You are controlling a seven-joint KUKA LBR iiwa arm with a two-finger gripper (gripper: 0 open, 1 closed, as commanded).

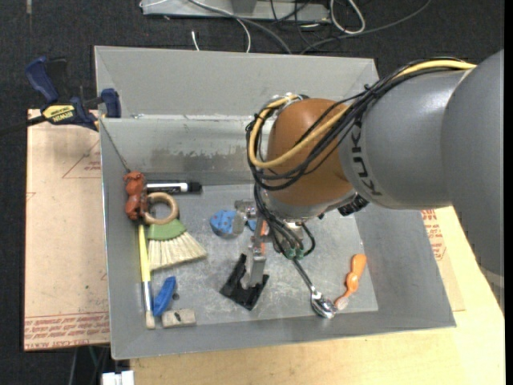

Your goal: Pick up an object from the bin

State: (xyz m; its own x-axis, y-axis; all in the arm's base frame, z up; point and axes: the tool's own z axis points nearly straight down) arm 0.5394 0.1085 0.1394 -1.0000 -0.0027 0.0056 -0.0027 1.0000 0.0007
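Lettering on the arm (417, 143) reads KUKA; we cannot tell the jaws' spread over the black wedge (239, 292).

**Grey metal bin (192, 147): contents, placed from the gripper (255, 276)**

The gripper stands low near mid-floor, beneath the arm's orange wrist cover (309, 163).

- Black wedge-shaped thing (242, 289): directly below the gripper; contact cannot be told.
- Blue crumpled thing (225, 223): just left of it, toward the back wall.
- Metal spoon (321, 304) and orange curved piece (351, 279): to its right, side by side.
- Hand brush, green top, pale bristles (173, 248): to its left.
- Wooden ring (163, 208), orange-brown figure (134, 196), black marker (172, 188): farther left and back.
- Blue piece (164, 293) and tan block (178, 318): left and toward the front.
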